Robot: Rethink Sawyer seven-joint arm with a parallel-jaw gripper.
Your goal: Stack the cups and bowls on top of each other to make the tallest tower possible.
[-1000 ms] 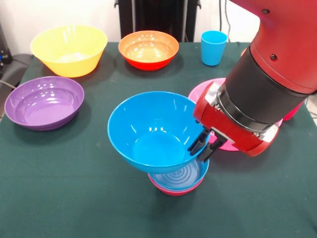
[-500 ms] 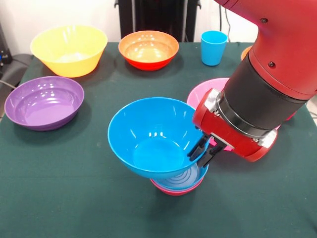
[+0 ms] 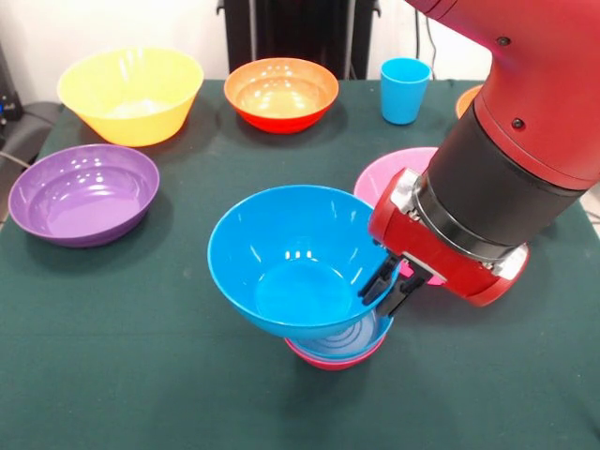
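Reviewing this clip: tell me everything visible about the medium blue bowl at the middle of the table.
The medium blue glossy plastic bowl is smooth, deep and wide-mouthed, empty, with a flat inner base. It is held slightly tilted above a small blue bowl with a ringed base, which nests in a small magenta-red bowl on the green cloth. The black gripper grips its rim on the side nearest the pink bowl, one of the jaws inside.

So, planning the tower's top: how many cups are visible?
1: the light blue cup at the table's far edge, beside the orange-red bowl. The arm may hide others.
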